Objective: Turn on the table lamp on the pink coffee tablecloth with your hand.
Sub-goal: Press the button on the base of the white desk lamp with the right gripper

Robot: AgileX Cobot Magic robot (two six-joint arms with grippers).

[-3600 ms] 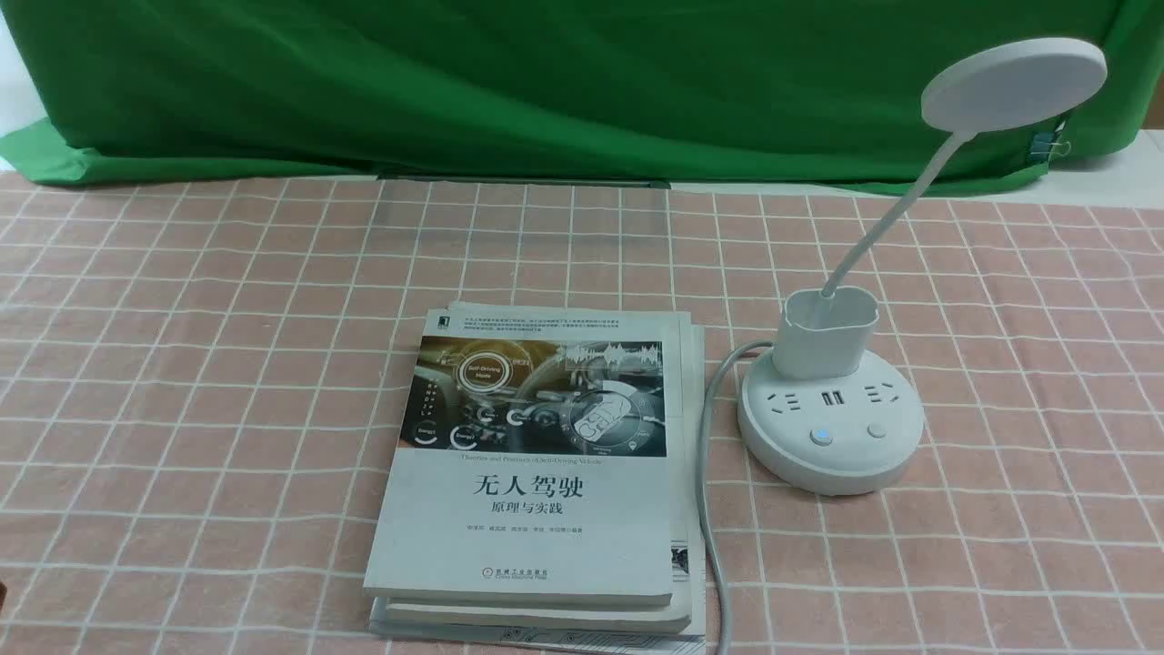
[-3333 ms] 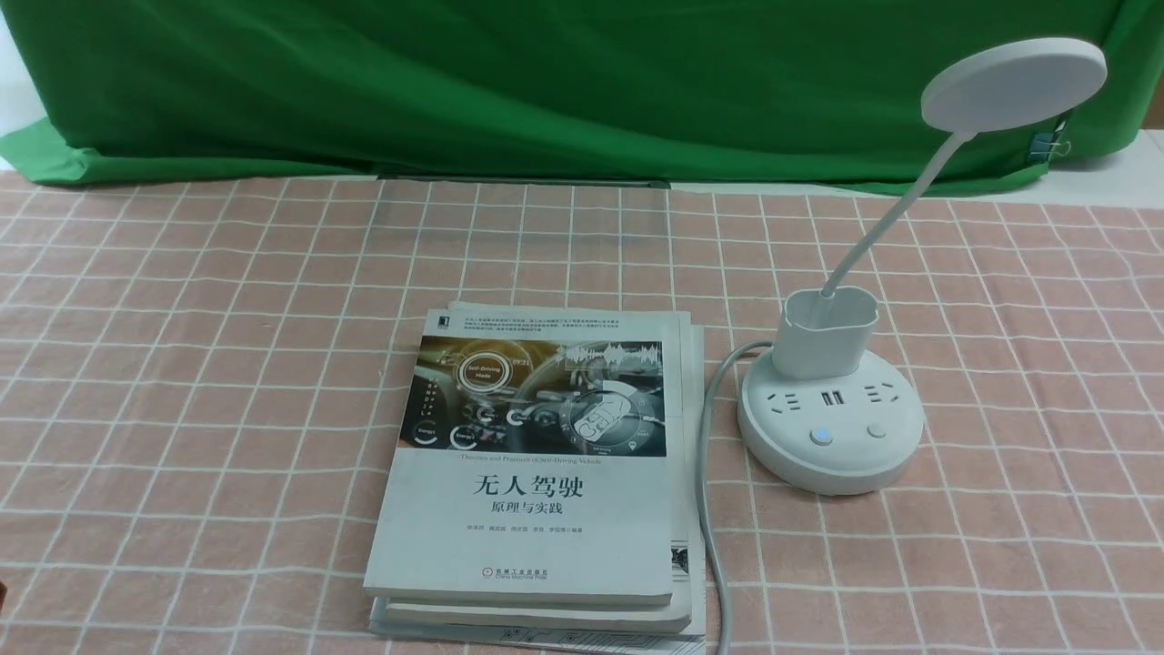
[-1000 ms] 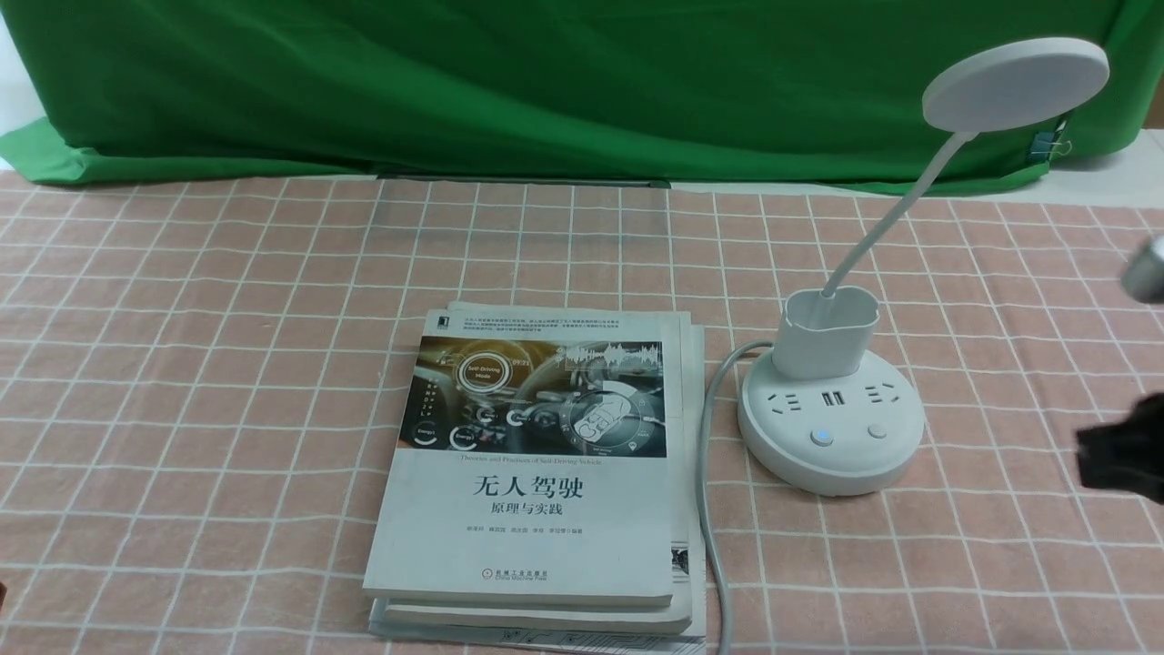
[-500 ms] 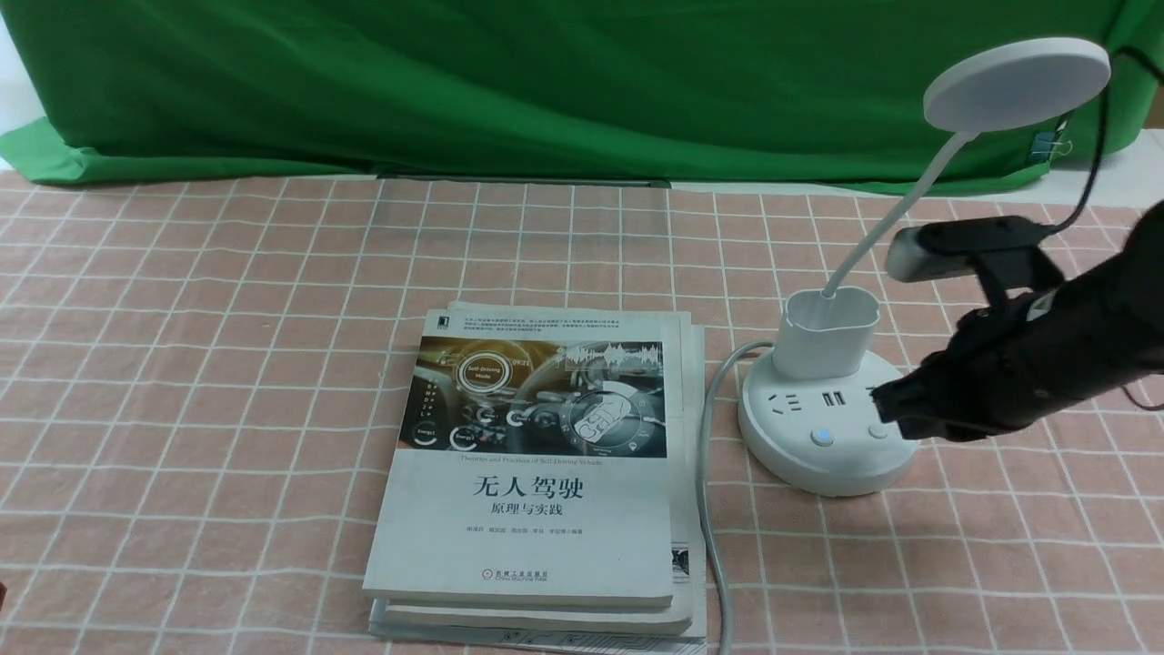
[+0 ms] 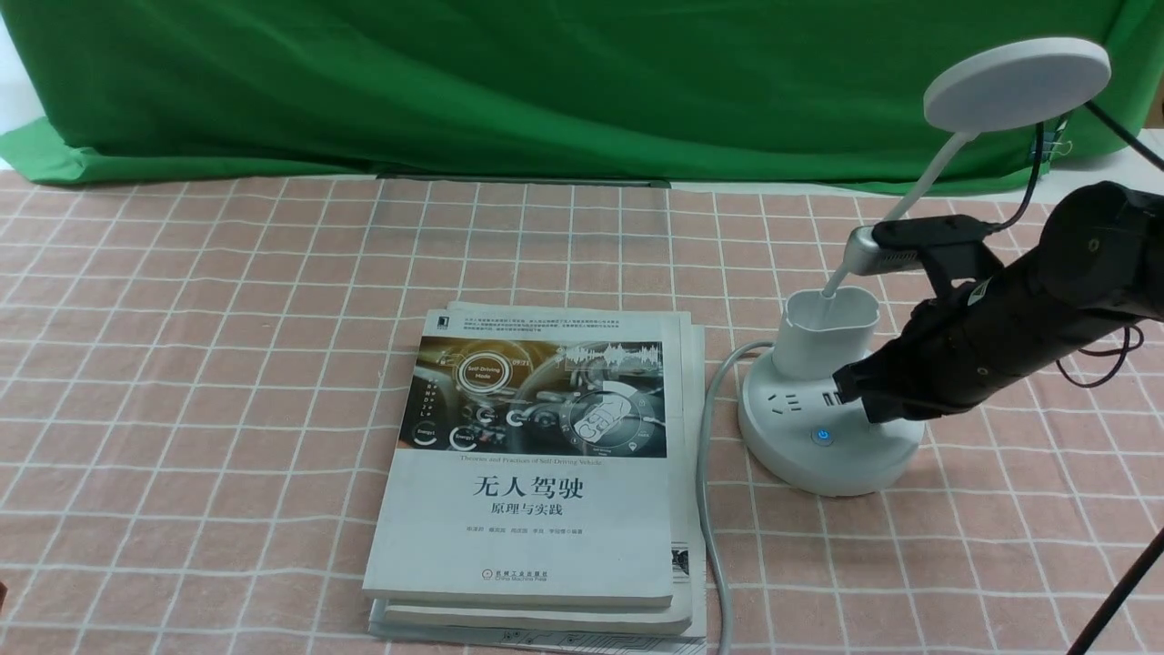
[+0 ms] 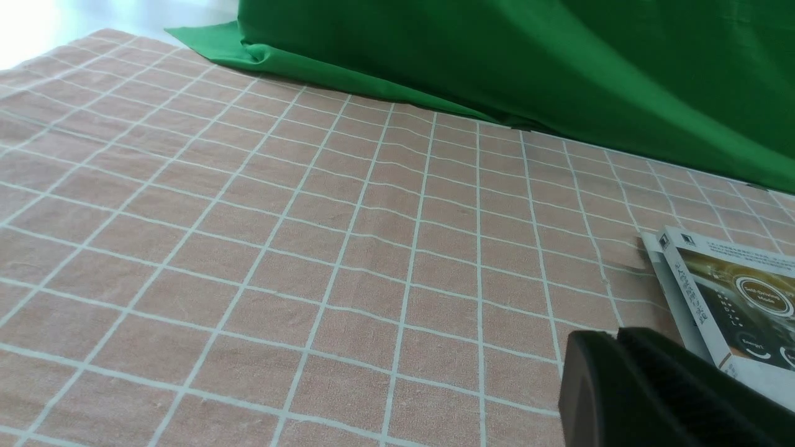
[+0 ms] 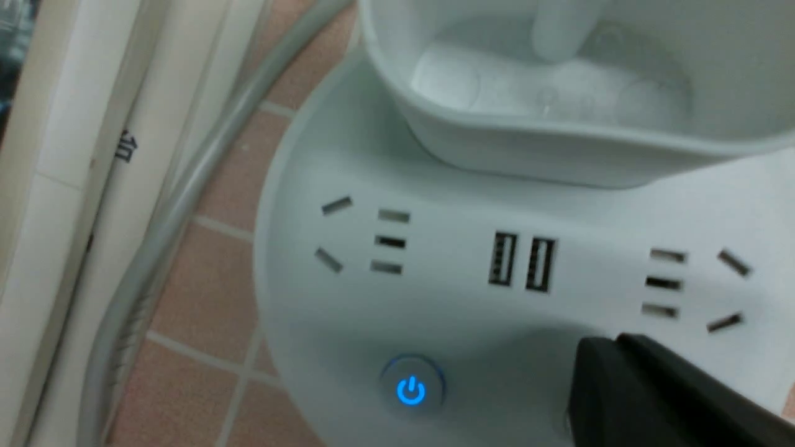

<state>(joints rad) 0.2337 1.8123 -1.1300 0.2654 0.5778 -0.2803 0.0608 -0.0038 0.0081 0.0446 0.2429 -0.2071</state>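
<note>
The white table lamp stands at the right of the pink coffee tablecloth [image 5: 227, 318], with its disc head [image 5: 1017, 82] unlit, a cup holder [image 5: 823, 332] and a round socket base [image 5: 800, 446]. The left button glows blue [image 5: 822, 436], also in the right wrist view [image 7: 411, 391]. My right gripper [image 5: 850, 393], shut, reaches in from the right, and its tip [image 7: 612, 366] is over the base's right button, which it hides. My left gripper [image 6: 612, 366] is shut and empty over the cloth, seen only in its wrist view.
A stack of white books [image 5: 536, 464] lies left of the lamp. The lamp's grey cord [image 5: 707, 509] runs between books and base to the front edge. A green backdrop cloth [image 5: 546, 82] hangs behind. A black cable [image 5: 1118, 591] crosses the lower right corner.
My right arm has come in from the right edge and moved left onto the lamp base, now covering the right button. The lamp head stays unlit. Books and lamp have not moved.
</note>
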